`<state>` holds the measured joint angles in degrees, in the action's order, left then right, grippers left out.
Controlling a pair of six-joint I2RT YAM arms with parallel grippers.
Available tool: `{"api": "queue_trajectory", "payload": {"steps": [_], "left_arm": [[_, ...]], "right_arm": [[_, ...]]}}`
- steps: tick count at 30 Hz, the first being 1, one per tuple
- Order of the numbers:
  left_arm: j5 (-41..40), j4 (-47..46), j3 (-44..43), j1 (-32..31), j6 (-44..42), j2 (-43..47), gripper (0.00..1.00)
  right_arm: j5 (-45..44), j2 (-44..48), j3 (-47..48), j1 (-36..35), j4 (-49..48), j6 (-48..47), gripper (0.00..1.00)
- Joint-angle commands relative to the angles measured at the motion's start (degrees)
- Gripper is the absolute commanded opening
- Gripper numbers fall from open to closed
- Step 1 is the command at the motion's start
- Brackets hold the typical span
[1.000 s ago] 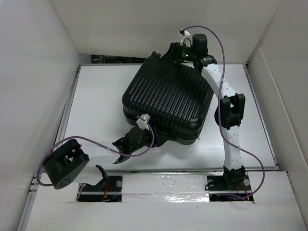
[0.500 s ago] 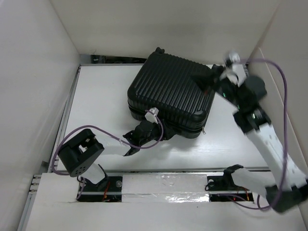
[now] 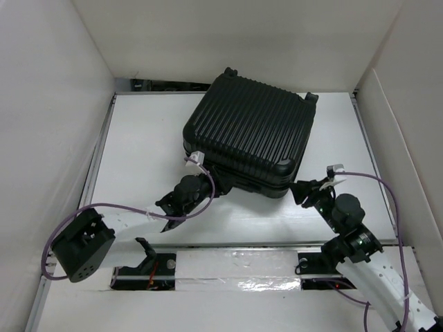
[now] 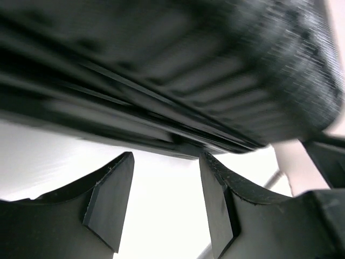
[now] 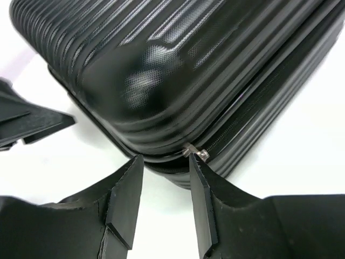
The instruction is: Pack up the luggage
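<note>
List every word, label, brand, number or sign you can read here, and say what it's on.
None: no readable text in any view.
The suitcase shows only a plain ribbed black shell.
Its zipper pull is too small to show any marking.
The left wrist view is blurred.

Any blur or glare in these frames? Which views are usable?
Left wrist: luggage smeared, likely motion blur; own fingers sharp; table blown out white. Right wrist: sharp, ribs and zipper pull crisp, soft glare patch on the shell corner. Top external: evenly lit, in focus, slight sheen on the tape strip near the arm bases.
</note>
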<state>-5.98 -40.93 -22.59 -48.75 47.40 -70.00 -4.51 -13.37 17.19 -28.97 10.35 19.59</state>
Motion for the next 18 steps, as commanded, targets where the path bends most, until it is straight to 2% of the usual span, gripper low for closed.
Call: {"api": "queue_trajectory", "payload": {"steps": [1,3,7,9,10,13,16,18], "left_arm": [[-5.01,4.00,1.76,1.82,0.24,1.71,0.48],[-4.57,5.59,0.97,2.70,0.59,0.31,0.48],[-2.29,5.60,-0.17,3.31,1.21,-1.72,0.47],[-1.93,5.16,0.00,3.31,1.29,-2.16,0.47],[-1.93,4.89,0.18,3.31,1.21,-2.07,0.47],[-1.67,4.01,1.41,3.31,1.12,-2.07,0.48],[-1.06,2.70,1.85,3.31,1.21,-2.42,0.49],[-0.62,2.34,1.76,3.31,1.47,-2.60,0.51]], "right_arm": [[-2.79,-2.70,1.00,-0.38,-0.23,0.54,0.45],[-3.83,-8.50,2.58,-0.38,-0.60,-0.61,0.45],[-6.81,-14.49,5.30,-1.00,0.72,-0.44,0.44],[-9.01,-12.84,5.66,-1.79,3.35,2.27,0.45],[-10.07,-8.65,5.23,-2.66,4.14,3.07,0.47],[-11.48,0.75,3.82,-3.20,6.34,6.50,0.62],[-10.18,2.29,2.94,-3.20,6.53,6.42,0.59],[-9.03,-2.43,3.72,-3.20,5.65,5.38,0.57]]}}
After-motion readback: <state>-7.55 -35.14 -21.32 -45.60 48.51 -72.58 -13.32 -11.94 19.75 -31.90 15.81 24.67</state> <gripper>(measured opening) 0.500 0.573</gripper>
